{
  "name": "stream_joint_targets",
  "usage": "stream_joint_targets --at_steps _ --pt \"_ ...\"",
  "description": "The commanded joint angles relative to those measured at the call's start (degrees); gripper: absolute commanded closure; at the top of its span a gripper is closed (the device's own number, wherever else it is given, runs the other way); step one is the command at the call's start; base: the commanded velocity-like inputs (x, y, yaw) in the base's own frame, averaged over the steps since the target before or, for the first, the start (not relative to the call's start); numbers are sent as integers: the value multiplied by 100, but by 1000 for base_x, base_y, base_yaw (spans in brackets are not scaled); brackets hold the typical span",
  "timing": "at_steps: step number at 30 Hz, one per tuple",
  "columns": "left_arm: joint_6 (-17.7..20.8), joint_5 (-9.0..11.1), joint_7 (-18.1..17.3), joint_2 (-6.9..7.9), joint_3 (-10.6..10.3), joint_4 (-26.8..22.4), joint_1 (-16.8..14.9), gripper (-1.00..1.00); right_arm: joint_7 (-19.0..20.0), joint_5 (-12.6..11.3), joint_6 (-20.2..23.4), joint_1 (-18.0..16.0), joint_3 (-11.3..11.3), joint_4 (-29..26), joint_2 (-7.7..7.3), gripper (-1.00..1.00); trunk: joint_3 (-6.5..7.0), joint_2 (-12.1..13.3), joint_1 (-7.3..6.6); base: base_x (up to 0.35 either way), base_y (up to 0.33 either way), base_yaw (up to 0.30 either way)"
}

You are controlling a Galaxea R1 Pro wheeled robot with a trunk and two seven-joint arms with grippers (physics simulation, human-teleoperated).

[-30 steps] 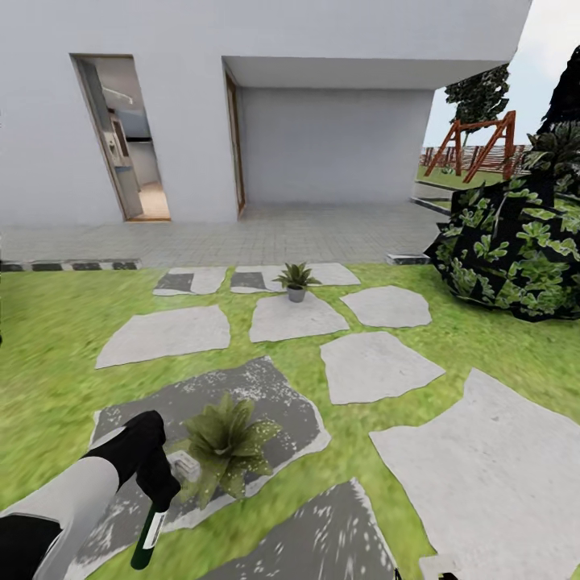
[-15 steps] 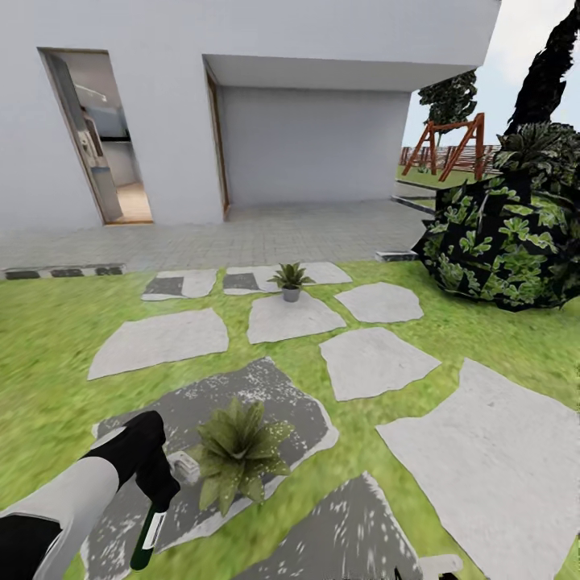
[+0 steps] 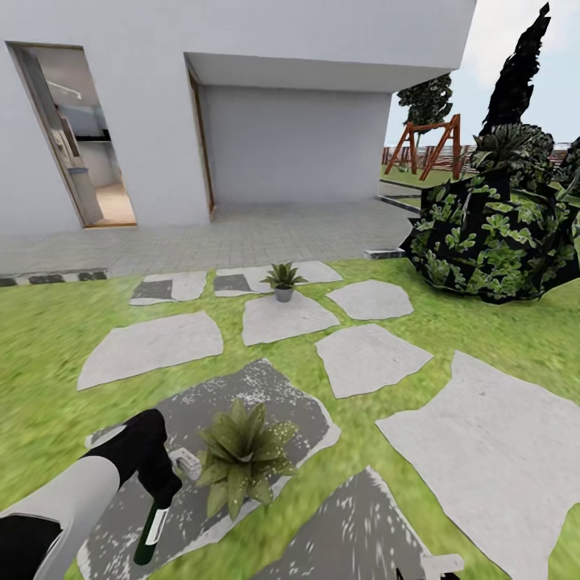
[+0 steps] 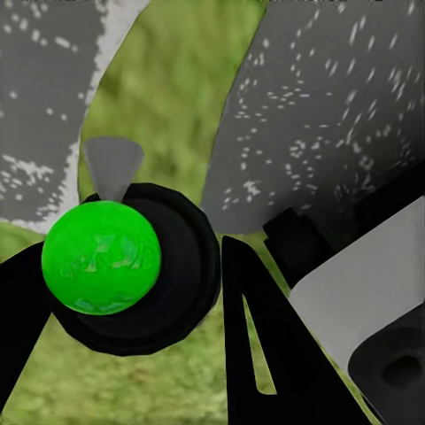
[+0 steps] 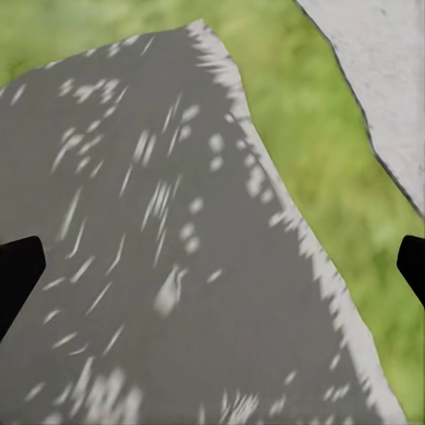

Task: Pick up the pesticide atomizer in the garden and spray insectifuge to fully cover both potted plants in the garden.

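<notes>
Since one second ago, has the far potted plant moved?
No. The far potted plant stays at the far edge of the pale stepping stone; the camera turned.

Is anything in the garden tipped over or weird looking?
Nothing is knocked over. Both potted plants, the near one and the far one, stand upright on their stones. The left hand holds the atomizer upright, its dark bottle hanging toward the ground and its pale spray top beside the near plant.
</notes>
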Motion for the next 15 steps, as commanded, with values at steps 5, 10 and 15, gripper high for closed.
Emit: stream_joint_targets --at_steps 5,10,15 --pt "37 -40 -61 -1 -3 -17 -1 100 -22 56 -25 -4 -33 3 -2 -100 -5 -2 -1 0 0 0" --pt "40 -38 -71 -8 -1 -21 -1 100 -24 55 -26 -4 -33 2 -3 -100 -5 -2 -1 0 0 -121" --pt "44 -38 -72 -8 0 -19 -1 100 -22 55 -26 -4 -33 2 -1 -100 -5 -2 -1 0 0 -251"
